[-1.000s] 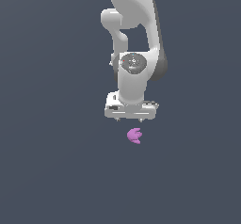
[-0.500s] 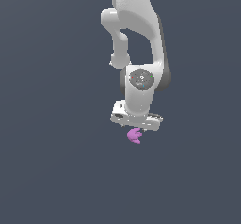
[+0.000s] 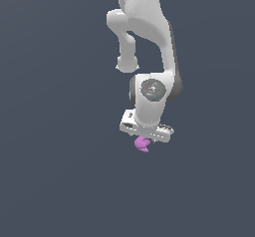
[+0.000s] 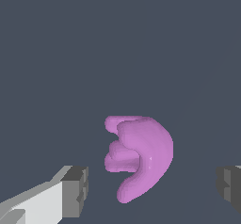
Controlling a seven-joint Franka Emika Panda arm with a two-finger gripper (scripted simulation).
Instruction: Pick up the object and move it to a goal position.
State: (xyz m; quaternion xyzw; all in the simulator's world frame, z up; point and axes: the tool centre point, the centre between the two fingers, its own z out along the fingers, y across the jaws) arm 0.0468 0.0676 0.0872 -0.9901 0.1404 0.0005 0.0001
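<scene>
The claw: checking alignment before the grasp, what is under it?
The purple-pink object lies under the open claw, between its fingers, untouched. In the exterior view, the claw hides its top.

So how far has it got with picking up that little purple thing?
Done: the gripper sits right over the purple lumpy object. In hand: the wrist view shows the object between the two fingers, both apart from it, so the gripper is open and nothing is grasped. Left: closing on it, lifting it, and carrying it to the goal, which no view shows.
</scene>
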